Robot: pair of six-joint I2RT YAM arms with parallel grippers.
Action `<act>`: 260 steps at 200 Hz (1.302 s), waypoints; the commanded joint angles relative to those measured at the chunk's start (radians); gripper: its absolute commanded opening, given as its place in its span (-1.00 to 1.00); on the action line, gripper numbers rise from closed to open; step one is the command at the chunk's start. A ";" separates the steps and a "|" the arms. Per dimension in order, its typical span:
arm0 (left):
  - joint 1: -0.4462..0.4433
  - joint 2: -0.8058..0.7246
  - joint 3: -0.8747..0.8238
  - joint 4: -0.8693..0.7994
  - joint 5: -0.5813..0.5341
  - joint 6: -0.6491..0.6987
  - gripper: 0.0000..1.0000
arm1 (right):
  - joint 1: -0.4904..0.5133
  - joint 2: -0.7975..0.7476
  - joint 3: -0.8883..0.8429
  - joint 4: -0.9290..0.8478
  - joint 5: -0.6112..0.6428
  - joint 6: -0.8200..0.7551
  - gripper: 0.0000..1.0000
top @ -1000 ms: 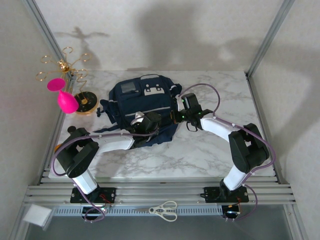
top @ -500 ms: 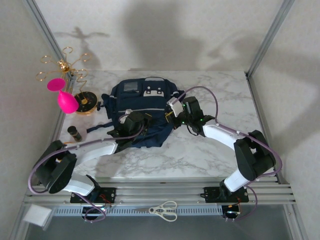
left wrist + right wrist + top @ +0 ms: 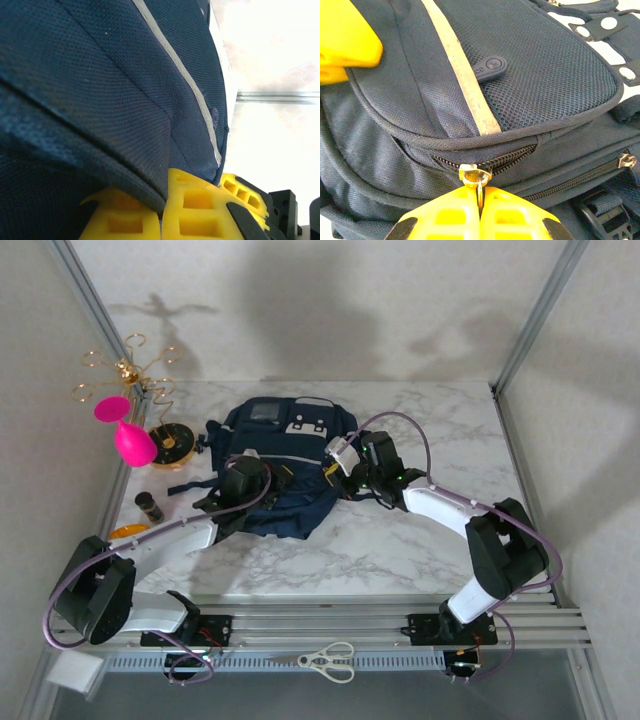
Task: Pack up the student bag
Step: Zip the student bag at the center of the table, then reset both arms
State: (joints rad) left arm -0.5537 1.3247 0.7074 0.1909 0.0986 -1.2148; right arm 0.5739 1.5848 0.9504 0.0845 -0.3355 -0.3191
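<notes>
The student bag (image 3: pixel 285 440), navy with white patches and a pale stripe, lies flat in the middle of the marble table. My left gripper (image 3: pixel 265 488) reaches onto its near left part; in the left wrist view the yellow fingers (image 3: pixel 197 210) of that gripper (image 3: pixel 165 205) are shut on a fold of the bag's navy fabric (image 3: pixel 100 100). My right gripper (image 3: pixel 335 482) sits at the bag's right side. In the right wrist view this gripper (image 3: pixel 480 200) is shut on a metal zipper pull (image 3: pixel 476 176), with the zipper partly parted beside it below the striped front pocket (image 3: pixel 520 75).
A pink piece hangs on a gold wire stand (image 3: pixel 125 425) at the far left, by a round black-and-gold base (image 3: pixel 172 445). A small dark bottle (image 3: pixel 150 505) and an orange item (image 3: pixel 130 532) lie near the left edge. Scissors (image 3: pixel 328 660) rest on the front rail.
The left arm has swung down and leftward, uncovering the bottle and orange item. The bag's near edge has shifted left, and the right gripper has followed it slightly leftward, still on the zipper pull.
</notes>
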 commanded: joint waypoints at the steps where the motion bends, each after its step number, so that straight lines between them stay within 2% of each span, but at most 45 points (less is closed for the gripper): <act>1: 0.087 0.019 0.014 -0.121 -0.144 0.109 -1.00 | -0.081 0.002 0.052 -0.060 0.197 0.027 -1.00; 19: 0.090 0.036 0.040 -0.122 -0.124 0.139 -1.00 | -0.076 0.010 0.074 -0.098 0.171 0.025 -1.00; 26: 0.084 0.031 0.045 -0.123 -0.127 0.149 -1.00 | -0.070 -0.013 0.058 -0.086 0.143 0.028 -0.90; 29: 0.084 0.028 0.049 -0.122 -0.119 0.154 -0.93 | -0.067 -0.026 0.052 -0.081 0.129 0.030 -0.80; 37: 0.085 0.020 0.056 -0.125 -0.100 0.170 -0.67 | -0.066 -0.063 0.037 -0.070 0.091 0.043 -0.57; 45: 0.082 -0.004 0.054 -0.119 -0.079 0.196 -0.32 | -0.066 -0.100 0.026 -0.069 0.066 0.064 -0.40; 63: 0.080 -0.081 0.030 -0.130 -0.040 0.275 0.29 | -0.075 -0.175 0.004 -0.079 0.080 0.132 -0.03; 80: 0.089 -0.174 0.025 -0.250 -0.154 0.380 0.94 | -0.107 -0.232 -0.042 -0.058 0.186 0.232 0.28; 83: 0.091 -0.187 0.027 -0.270 -0.191 0.401 0.98 | -0.115 -0.240 -0.052 -0.054 0.208 0.247 0.33; 98: 0.111 -0.245 0.021 -0.358 -0.435 0.482 0.99 | -0.158 -0.286 -0.118 0.003 0.381 0.320 0.51; 112: 0.140 -0.286 -0.032 -0.323 -0.611 0.578 0.99 | -0.217 -0.328 -0.196 0.073 0.529 0.391 0.75; 126: 0.195 -0.322 -0.130 -0.204 -0.684 0.706 0.99 | -0.303 -0.349 -0.256 0.119 0.653 0.454 0.96; 134: 0.226 -0.339 -0.194 -0.124 -0.720 0.770 0.99 | -0.360 -0.349 -0.285 0.149 0.680 0.478 0.97; 150: 0.265 -0.361 -0.359 0.143 -0.782 0.890 0.99 | -0.457 -0.337 -0.368 0.267 0.685 0.494 0.97; 154: 0.272 -0.362 -0.395 0.238 -0.780 0.930 0.99 | -0.472 -0.335 -0.396 0.313 0.684 0.490 0.97; 163: 0.308 -0.368 -0.408 0.283 -0.728 0.948 0.99 | -0.498 -0.324 -0.465 0.437 0.664 0.467 0.97; 177: 0.316 -0.355 -0.480 0.498 -0.680 1.041 0.99 | -0.519 -0.292 -0.567 0.647 0.633 0.430 0.97; 197: 0.333 -0.292 -0.592 0.801 -0.594 1.160 0.99 | -0.546 -0.227 -0.686 0.947 0.506 0.390 0.97; 205: 0.346 -0.254 -0.605 0.868 -0.579 1.172 0.99 | -0.550 -0.225 -0.687 0.951 0.474 0.385 0.97; 220: 0.397 -0.156 -0.603 0.950 -0.480 1.156 0.99 | -0.558 -0.182 -0.752 1.132 0.416 0.349 0.97; 232: 0.417 -0.056 -0.606 1.061 -0.444 1.158 0.99 | -0.577 -0.117 -0.744 1.165 0.380 0.365 0.97; 239: 0.420 -0.013 -0.611 1.134 -0.450 1.165 0.99 | -0.589 -0.064 -0.750 1.223 0.336 0.365 0.97; 245: 0.437 0.013 -0.615 1.183 -0.413 1.151 0.99 | -0.589 -0.023 -0.758 1.293 0.300 0.351 0.97; 254: 0.477 0.050 -0.601 1.187 -0.310 1.134 0.99 | -0.590 -0.050 -0.744 1.206 0.278 0.336 0.97; 260: 0.488 0.085 -0.588 1.185 -0.286 1.131 0.99 | -0.589 -0.039 -0.740 1.226 0.278 0.339 0.97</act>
State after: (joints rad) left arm -0.1215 1.3251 0.1078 1.1469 -0.3634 -0.0971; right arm -0.0074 1.5215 0.2066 1.1355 0.0513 0.0559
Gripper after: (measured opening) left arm 0.995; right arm 0.985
